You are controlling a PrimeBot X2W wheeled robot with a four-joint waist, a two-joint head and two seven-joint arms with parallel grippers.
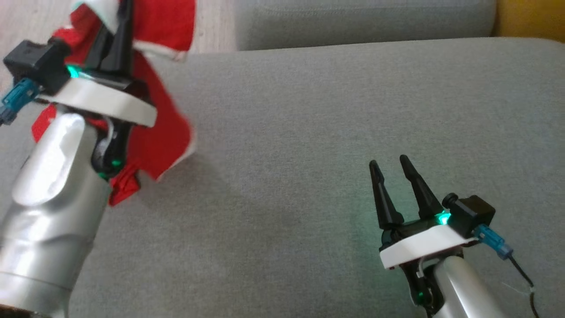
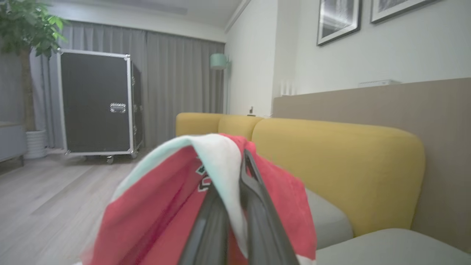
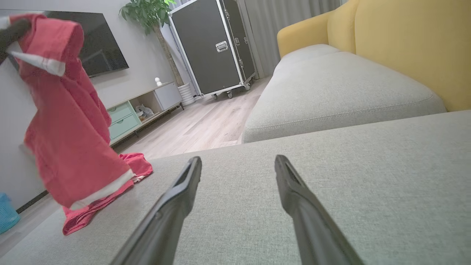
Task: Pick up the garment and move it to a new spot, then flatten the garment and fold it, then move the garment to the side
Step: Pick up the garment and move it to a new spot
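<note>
The garment [image 1: 161,128] is red with white trim. It hangs from my left gripper [image 1: 121,17] at the upper left of the head view, lifted off the grey sofa seat [image 1: 309,132]. In the left wrist view the dark fingers [image 2: 254,206] are shut on a white-edged fold of the garment [image 2: 154,206]. In the right wrist view the garment [image 3: 70,125] dangles at the left, its lower end resting on the seat. My right gripper [image 1: 389,162] stands open low on the right of the seat, with nothing between its fingers [image 3: 184,184].
A second grey cushion [image 3: 338,84] and a yellow sofa back [image 3: 412,44] lie beyond the seat. Wooden floor [image 3: 206,125], a black wheeled flight case [image 3: 213,44], a potted plant [image 3: 147,14], a TV cabinet [image 3: 147,106] and a blue basket [image 3: 5,217] stand off the sofa's left side.
</note>
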